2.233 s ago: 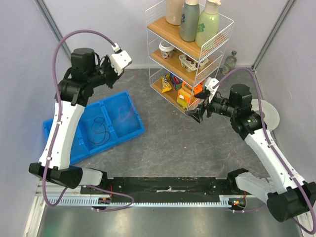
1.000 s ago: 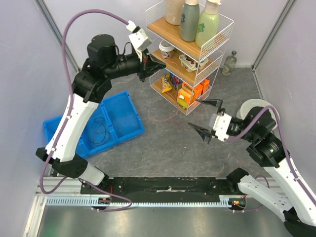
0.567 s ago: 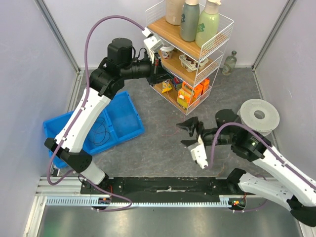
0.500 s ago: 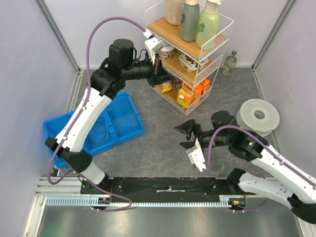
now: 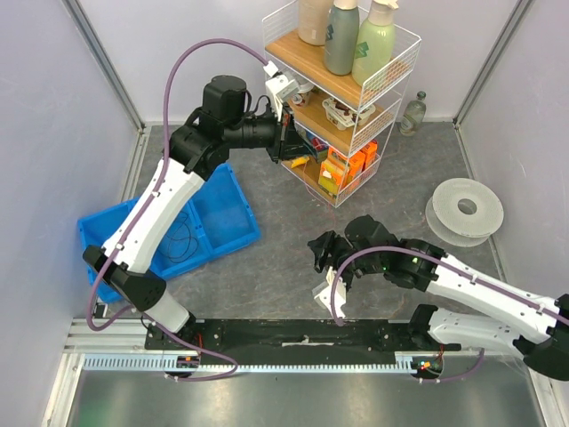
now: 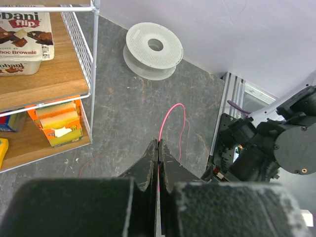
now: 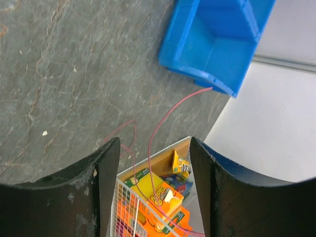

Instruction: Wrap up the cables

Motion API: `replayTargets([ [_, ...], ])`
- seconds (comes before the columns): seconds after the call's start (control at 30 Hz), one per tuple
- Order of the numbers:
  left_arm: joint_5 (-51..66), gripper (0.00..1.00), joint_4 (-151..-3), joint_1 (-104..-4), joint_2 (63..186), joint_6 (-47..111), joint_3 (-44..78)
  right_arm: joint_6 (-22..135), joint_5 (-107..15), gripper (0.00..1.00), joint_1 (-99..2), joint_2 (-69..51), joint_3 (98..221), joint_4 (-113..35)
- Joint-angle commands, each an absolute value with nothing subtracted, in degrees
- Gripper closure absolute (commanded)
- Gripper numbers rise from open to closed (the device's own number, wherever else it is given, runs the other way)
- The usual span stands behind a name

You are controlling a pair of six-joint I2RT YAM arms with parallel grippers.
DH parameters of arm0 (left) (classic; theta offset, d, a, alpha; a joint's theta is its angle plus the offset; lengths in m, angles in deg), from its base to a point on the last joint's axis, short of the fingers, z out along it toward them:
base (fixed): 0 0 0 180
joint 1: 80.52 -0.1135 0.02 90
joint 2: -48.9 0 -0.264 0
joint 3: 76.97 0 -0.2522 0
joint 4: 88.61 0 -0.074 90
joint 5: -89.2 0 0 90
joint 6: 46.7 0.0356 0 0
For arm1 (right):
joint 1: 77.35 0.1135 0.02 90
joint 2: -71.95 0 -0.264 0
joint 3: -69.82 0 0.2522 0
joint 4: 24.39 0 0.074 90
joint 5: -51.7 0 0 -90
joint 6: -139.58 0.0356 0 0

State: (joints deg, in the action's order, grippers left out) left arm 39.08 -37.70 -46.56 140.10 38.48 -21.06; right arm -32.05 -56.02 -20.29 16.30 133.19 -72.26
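Since 2.2 s ago both arms had swung: the left arm had left the blue bin and reached toward the wire shelf rack, while the right arm had dropped from the rack front to a low pose near the front of the bench.

Grey bench carried everything. Shelf rack stood at the far side, upright, bottles on top tier, cups on the middle tier, orange and yellow boxes on the lowest. Blue bin sat at the left, angled, two compartments; a thin black cable loop lay in the left one. White spool lay flat at the right, well apart from both hands.

Left hand hung just beside the rack's left face, fingers pressed together on the pink cable. From the left wrist, the cable rose out of the pinch, arched over, and trailed down across the bench.

Right hand was low over the bench, fingers spread wide, nothing between them. From its wrist, the red strand ran between the bin corner and the rack.
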Motion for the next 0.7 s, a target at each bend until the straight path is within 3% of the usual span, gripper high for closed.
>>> replayTargets([
  [0.0, 41.6, 0.98, -38.6, -46.2, 138.0, 36.0, -20.4, -35.1, -49.7, 0.34, -20.0, 16.5, 130.3, -66.9],
  [0.2, 42.1, 0.98, -38.7, -46.1, 137.6, 35.5, -19.5, -36.9, -40.9, 0.36, -17.6, 16.1, 126.0, -61.7],
  [0.27, 42.3, 0.98, -38.6, -46.1, 137.6, 35.2, -19.5, -36.5, -39.4, 0.42, -17.5, 15.6, 125.3, -59.8],
  [0.33, 42.3, 0.99, -38.6, -46.1, 137.5, 35.1, -19.4, -35.2, -38.7, 0.53, -17.2, 15.5, 124.8, -57.3],
  [0.5, 42.7, 0.98, -37.9, -46.2, 137.4, 34.9, -17.4, -28.5, -40.4, 0.95, -17.1, 16.5, 126.9, -55.1],
  [0.57, 42.4, 0.98, -37.2, -46.3, 137.5, 35.4, -15.9, -22.7, -43.6, 1.0, -17.1, 17.5, 129.5, -55.7],
  [0.6, 42.8, 0.94, -36.7, -46.5, 137.7, 35.8, -15.0, -18.7, -45.1, 1.0, -17.1, 17.8, 131.1, -56.5],
  [0.67, 44.5, 0.75, -35.0, -47.3, 137.9, 36.9, -14.0, -11.8, -47.1, 1.0, -17.2, 18.3, 134.3, -58.1],
])
